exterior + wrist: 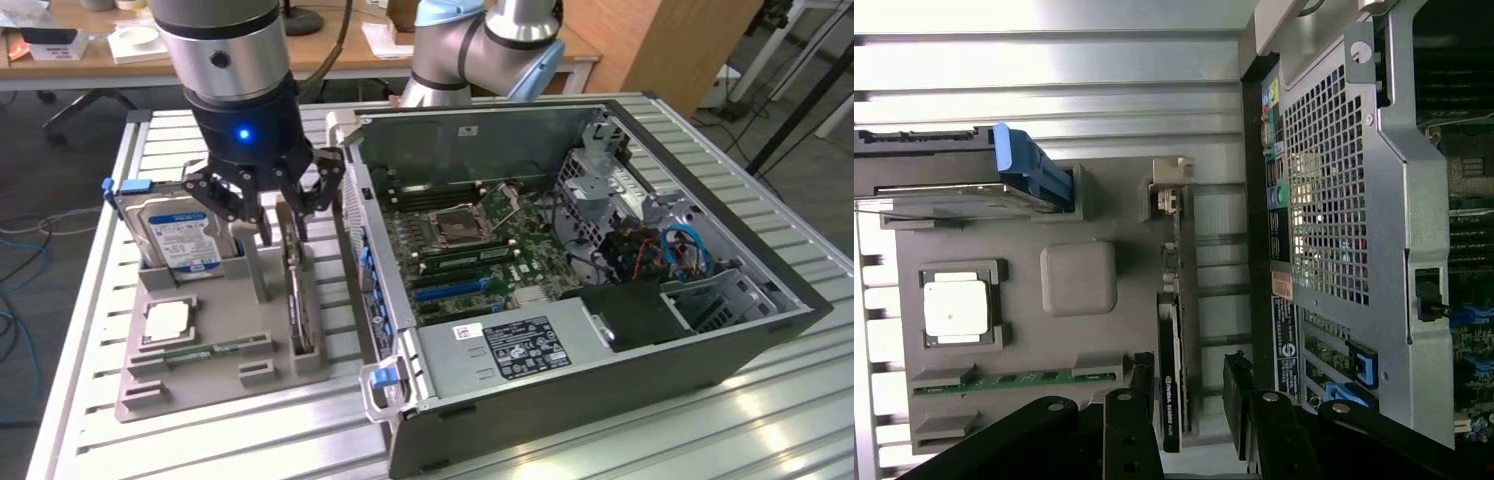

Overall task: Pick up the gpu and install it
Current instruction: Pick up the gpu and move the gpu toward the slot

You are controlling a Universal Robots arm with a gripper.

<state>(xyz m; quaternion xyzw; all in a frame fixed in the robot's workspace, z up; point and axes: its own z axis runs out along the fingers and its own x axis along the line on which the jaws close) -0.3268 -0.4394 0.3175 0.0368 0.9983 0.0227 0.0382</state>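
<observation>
The gpu [302, 300] [1169, 395] is found standing on edge in a slot along the grey holder tray's [200, 385] [1079, 335] edge nearest the computer case [601, 380] [1334, 200]. Its pale bracket is at the end where the hard drive [174, 235] [944, 190] stands. The gripper [274, 215] [1191, 388] is placed directly over the card with jaws partly open, one finger on each side. Contact cannot be confirmed. A processor chip [167, 320] [954, 308] and a memory stick [214, 350] [1019, 380] sit toward the tray's opposite edge.

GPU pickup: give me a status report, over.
Gripper open, poised over the gpu. The gpu stands on edge in the grey tray, not gripped. Hard drive close beside.
</observation>
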